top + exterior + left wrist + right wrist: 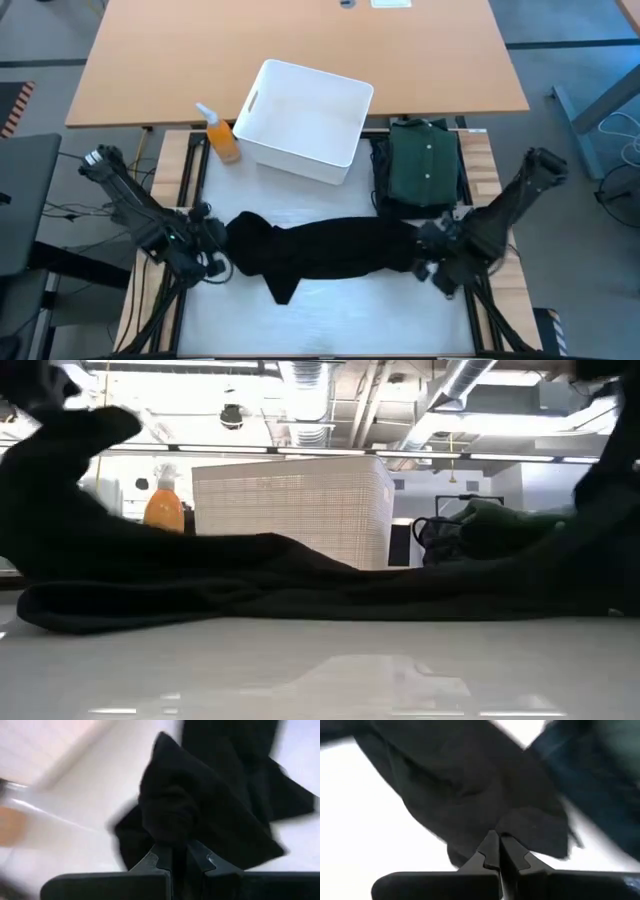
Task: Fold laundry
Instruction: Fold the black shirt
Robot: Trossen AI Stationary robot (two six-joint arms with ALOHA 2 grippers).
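Mid-spread step: left hand (212, 262) and right hand (432, 262) each pinching an end of black garment (330, 250) stretched across bench (330, 320); next probably calls for even tension, then laying flat.

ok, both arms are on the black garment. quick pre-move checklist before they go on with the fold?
1. Left tool shut on the black garment: ok, cloth pinched between its fingers in the left wrist view.
2. Right tool shut on the same garment's other end: ok.
3. Garment flat between the tools: not ok, it lies bunched and rumpled.
4. Green shirt clear of the garment: cannot tell, its near edge is close to the right tool.
5. White bin and orange spray bottle out of the way: ok, both are beyond the garment.
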